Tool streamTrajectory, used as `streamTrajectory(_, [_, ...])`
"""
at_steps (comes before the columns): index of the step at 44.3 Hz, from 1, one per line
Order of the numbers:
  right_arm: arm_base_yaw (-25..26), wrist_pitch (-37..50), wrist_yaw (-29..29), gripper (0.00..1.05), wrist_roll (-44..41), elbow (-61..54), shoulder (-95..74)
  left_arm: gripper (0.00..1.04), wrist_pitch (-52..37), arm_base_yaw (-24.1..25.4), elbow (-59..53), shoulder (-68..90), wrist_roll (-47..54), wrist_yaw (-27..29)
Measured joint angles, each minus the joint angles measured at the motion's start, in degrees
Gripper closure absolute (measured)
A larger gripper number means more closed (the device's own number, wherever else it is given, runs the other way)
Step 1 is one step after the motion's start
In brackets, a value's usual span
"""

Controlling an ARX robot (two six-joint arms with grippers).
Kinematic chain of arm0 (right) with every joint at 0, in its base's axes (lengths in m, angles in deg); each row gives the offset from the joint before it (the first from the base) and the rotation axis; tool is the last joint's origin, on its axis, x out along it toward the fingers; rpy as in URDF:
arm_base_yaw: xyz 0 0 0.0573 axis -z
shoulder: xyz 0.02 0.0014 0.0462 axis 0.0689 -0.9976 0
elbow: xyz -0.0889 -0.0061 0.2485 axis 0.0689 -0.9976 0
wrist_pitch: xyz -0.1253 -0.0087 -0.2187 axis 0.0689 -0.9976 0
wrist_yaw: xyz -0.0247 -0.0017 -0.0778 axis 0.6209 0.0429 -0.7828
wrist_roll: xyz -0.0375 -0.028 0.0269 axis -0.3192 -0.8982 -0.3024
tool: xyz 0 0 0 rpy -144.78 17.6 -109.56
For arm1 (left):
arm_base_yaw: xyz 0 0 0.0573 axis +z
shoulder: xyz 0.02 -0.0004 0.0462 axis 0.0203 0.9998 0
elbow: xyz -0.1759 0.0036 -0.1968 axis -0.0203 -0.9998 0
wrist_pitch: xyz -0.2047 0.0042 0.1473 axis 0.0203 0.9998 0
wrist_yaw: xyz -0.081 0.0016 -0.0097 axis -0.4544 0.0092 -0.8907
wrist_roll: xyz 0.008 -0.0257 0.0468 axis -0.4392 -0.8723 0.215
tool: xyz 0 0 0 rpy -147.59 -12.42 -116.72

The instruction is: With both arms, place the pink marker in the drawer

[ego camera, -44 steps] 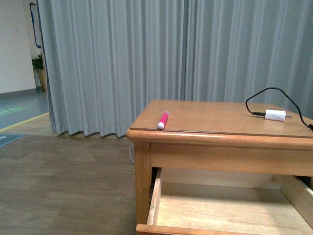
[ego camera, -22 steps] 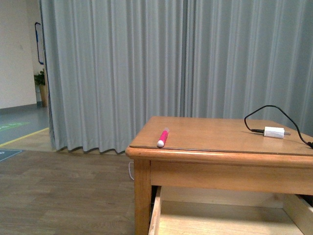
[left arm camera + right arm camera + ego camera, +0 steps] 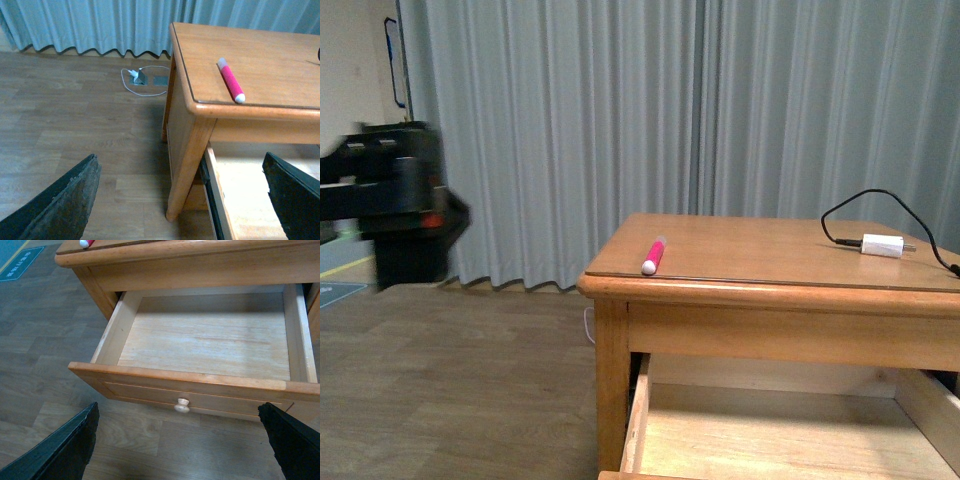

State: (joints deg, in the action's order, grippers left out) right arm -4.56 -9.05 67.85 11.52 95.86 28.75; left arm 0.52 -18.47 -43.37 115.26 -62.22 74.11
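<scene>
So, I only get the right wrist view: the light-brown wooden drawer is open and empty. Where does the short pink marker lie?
Observer: The short bright pink marker lies on the wooden table top, near its front left corner.
Operator: Is the left gripper on it?
Observer: No. The left gripper is open, empty and apart from the marker.
Operator: Anything else up there?
Observer: A white plug with a black cable, towards the right side.
</scene>
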Motion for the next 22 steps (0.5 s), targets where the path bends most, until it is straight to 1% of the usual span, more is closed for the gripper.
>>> streamTrajectory(10, [0.0,0.0,0.0,0.08,0.1,0.0,0.0,0.06,1.2,-2.4,17.2,19.1,1.5,1.0])
streamTrajectory(22, [0.0,0.0,0.0,0.08,0.1,0.0,0.0,0.06,12.2,-3.3,40.7,38.3,1.7,-0.2])
